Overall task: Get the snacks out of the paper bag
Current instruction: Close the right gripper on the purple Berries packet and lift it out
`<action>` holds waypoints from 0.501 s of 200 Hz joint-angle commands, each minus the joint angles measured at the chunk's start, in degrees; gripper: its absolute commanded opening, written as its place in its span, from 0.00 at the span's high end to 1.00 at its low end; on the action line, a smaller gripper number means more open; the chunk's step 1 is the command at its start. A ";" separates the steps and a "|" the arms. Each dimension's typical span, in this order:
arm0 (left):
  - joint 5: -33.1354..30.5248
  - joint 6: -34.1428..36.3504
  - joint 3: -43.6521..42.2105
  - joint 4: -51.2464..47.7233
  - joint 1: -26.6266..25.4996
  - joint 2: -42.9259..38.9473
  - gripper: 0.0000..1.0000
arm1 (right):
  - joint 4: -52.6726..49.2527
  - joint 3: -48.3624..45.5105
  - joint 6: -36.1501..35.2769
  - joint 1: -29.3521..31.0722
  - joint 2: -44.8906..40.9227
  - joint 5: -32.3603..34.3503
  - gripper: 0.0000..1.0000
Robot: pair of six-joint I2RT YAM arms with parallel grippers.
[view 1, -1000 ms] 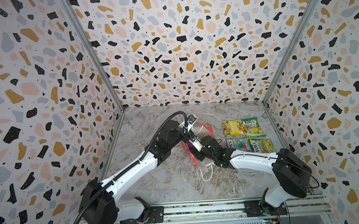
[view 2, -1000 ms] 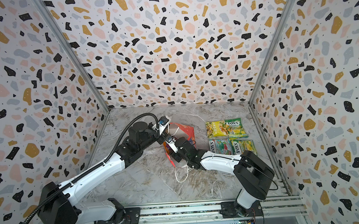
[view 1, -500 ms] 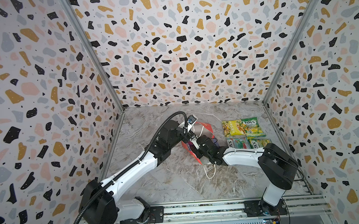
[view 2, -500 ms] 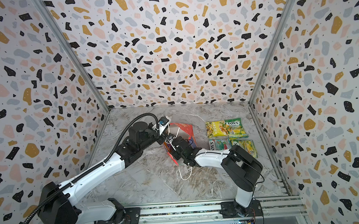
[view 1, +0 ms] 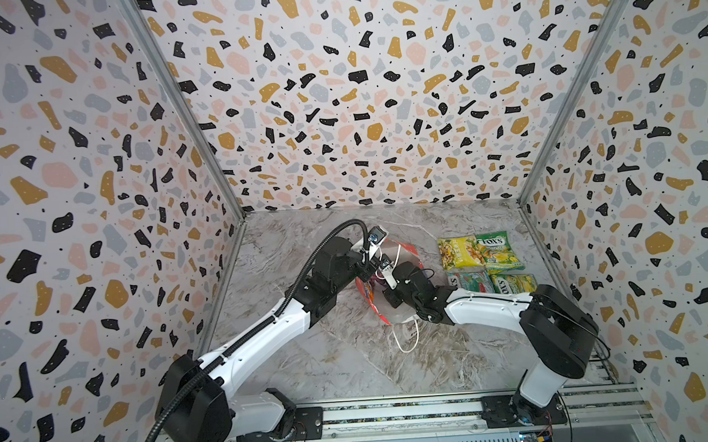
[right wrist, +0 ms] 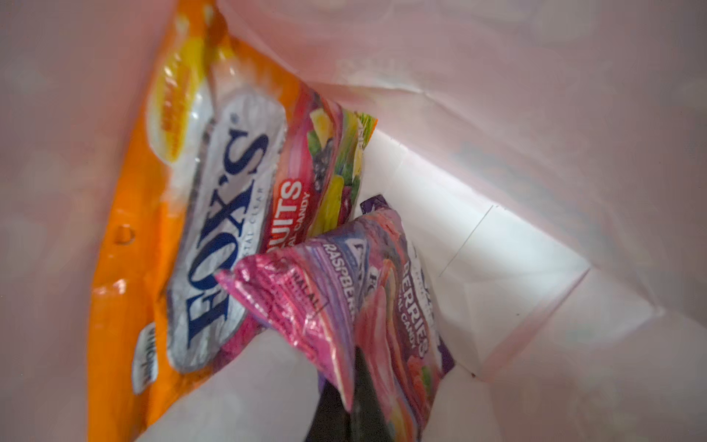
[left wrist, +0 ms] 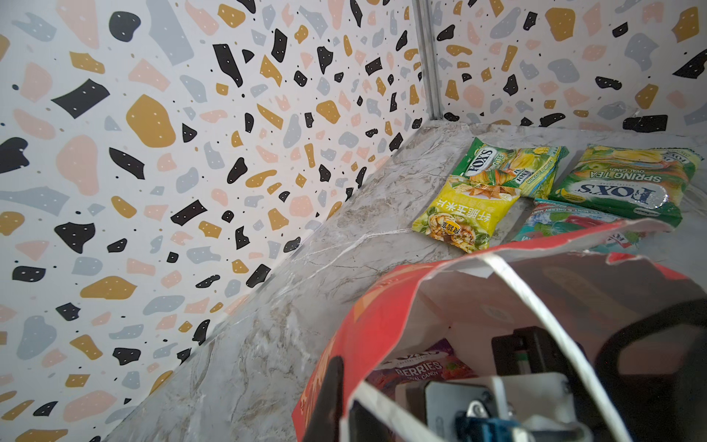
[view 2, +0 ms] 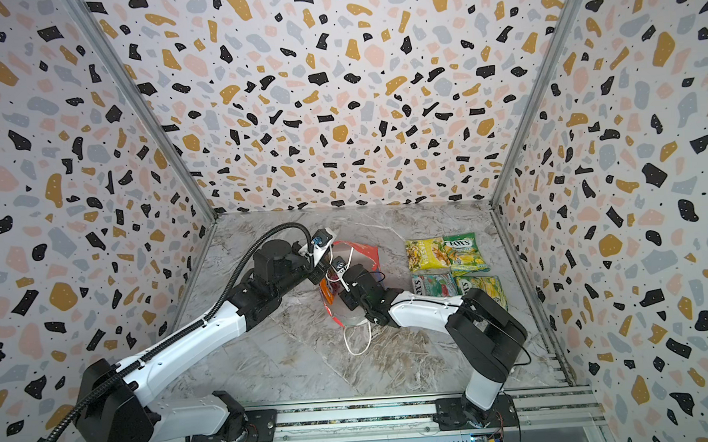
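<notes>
The red paper bag (view 1: 409, 254) (view 2: 367, 251) lies tilted at the table's middle, its mouth facing the right arm. My left gripper (left wrist: 344, 402) is shut on the bag's red rim (left wrist: 382, 306). Inside the white-lined bag (right wrist: 497, 248), my right gripper (right wrist: 350, 398) is shut on a purple berries packet (right wrist: 344, 291) (left wrist: 417, 367). An orange packet (right wrist: 214, 214) lies beside it. In both top views the right fingers are hidden inside the bag. Several snacks lie outside: yellow (view 1: 456, 252), green (view 1: 493, 248), teal (view 1: 470, 282), yellow-green (view 1: 513, 282).
A white cord handle (view 1: 406, 335) trails from the bag onto the marble table (view 1: 309, 357). Patterned walls close the left, back and right sides. The packets outside lie near the right wall (view 2: 511, 243). The arm bases stand on a rail along the front edge (view 1: 395, 411).
My right gripper's jaws have closed on the purple packet inside the bag, and the right arm has shifted slightly. The left gripper keeps hold of the rim.
</notes>
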 commanded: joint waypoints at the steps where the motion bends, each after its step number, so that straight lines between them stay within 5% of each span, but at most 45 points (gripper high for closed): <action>1: -1.29 0.27 0.58 3.75 -0.06 -0.94 1.00 | 1.35 -1.40 -1.27 0.08 -6.77 -2.61 1.00; 100: -4.33 -1.14 0.84 4.11 -0.05 -0.57 1.00 | 0.55 -7.14 -5.18 1.96 -19.19 -9.14 1.00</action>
